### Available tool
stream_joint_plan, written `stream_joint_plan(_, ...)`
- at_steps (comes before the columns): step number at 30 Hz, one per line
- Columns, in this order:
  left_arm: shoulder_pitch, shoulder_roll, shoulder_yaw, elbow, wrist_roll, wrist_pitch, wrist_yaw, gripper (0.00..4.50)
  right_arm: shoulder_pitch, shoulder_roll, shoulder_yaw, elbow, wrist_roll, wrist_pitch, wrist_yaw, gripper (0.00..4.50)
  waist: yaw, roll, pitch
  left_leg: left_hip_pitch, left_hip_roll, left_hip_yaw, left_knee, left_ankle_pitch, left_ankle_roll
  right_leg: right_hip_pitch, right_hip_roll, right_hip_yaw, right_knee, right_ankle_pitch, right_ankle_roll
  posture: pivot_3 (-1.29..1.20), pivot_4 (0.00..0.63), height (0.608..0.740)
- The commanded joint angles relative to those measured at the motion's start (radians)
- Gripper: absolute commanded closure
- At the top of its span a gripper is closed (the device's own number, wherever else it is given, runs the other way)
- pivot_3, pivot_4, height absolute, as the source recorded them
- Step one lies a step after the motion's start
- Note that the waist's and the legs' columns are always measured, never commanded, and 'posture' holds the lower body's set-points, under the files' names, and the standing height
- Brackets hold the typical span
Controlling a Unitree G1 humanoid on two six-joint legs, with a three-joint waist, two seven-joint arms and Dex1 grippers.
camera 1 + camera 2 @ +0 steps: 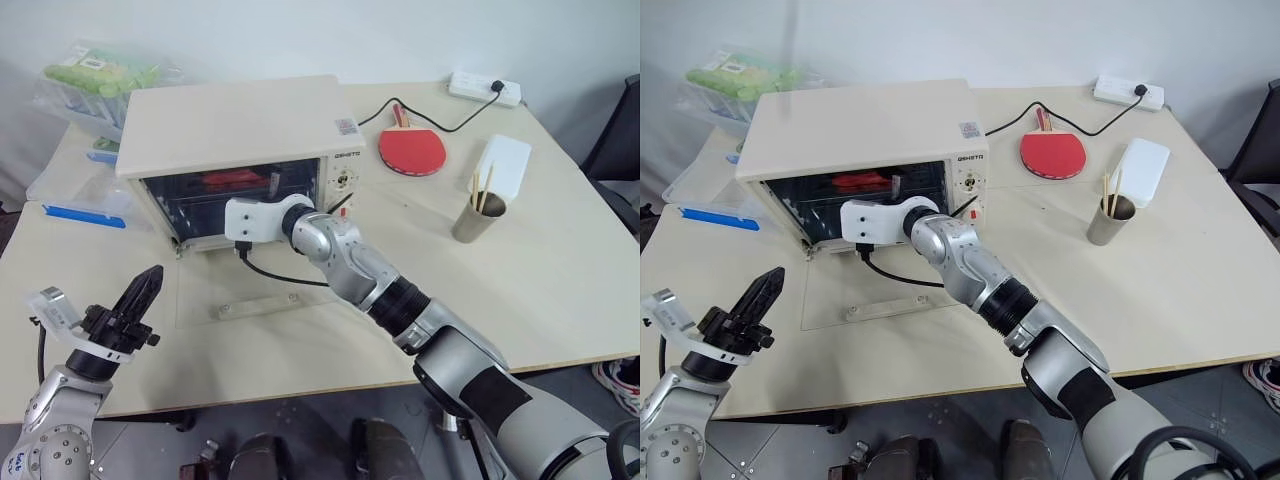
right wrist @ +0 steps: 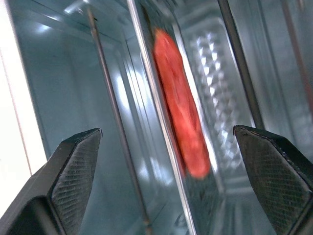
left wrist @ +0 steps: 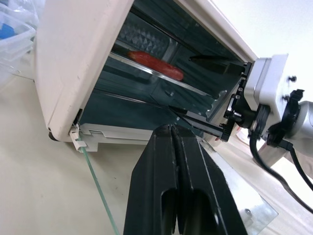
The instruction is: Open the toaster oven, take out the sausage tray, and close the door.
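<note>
Right gripper (image 2: 166,171) reaching, fingers spread wide, into the toaster oven (image 1: 230,125) for the sausage tray (image 3: 161,73).

We are lining our open fingers up on the tray's front rim, which is sitting on the rack inside the oven, the door (image 1: 250,290) lying flat on the table before it. We are judging the thin metal stiff, light and greasy-slick, so pinch the rim squarely. Our left gripper (image 1: 140,292), pressed together, is hovering near the oven's front-left.
</note>
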Motion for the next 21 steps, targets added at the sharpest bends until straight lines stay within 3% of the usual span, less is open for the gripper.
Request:
stream_joint_plan(1,0.004,0.009,0.016,-0.040,-0.016,-0.015,0.005,4.46,-0.030,0.015,0.010,0.017,-0.040,-0.015,-0.015,0.00,0.000,0.000,0.000,0.000,0.000,0.000,0.000,0.000,0.000,0.000,0.000,0.000,0.000,0.000,0.000,0.00,0.150,0.740)
stream_joint_plan(14,0.002,0.005,0.012,-0.032,-0.007,-0.025,0.003,4.46,-0.096,0.051,0.003,0.169,-0.077,0.011,-0.036,0.00,-0.001,0.000,0.000,0.000,0.000,0.000,0.000,0.000,0.000,0.000,0.000,0.000,0.000,0.000,0.000,0.00,0.150,0.740)
stream_joint_plan(18,-0.001,0.007,0.011,-0.028,-0.006,-0.028,0.003,4.50,-0.103,0.055,0.002,0.186,-0.083,0.012,-0.039,0.82,-0.001,0.000,0.000,0.000,0.000,0.000,0.000,0.000,0.000,0.000,0.000,0.000,0.000,0.000,0.000,0.00,0.150,0.740)
stream_joint_plan(21,-0.006,0.010,0.009,-0.023,-0.004,-0.029,0.001,4.50,-0.108,0.057,0.001,0.197,-0.088,0.014,-0.044,1.90,-0.001,0.000,0.000,0.000,0.000,0.000,0.000,0.000,0.000,0.000,0.000,0.000,0.000,0.000,0.000,0.00,0.150,0.740)
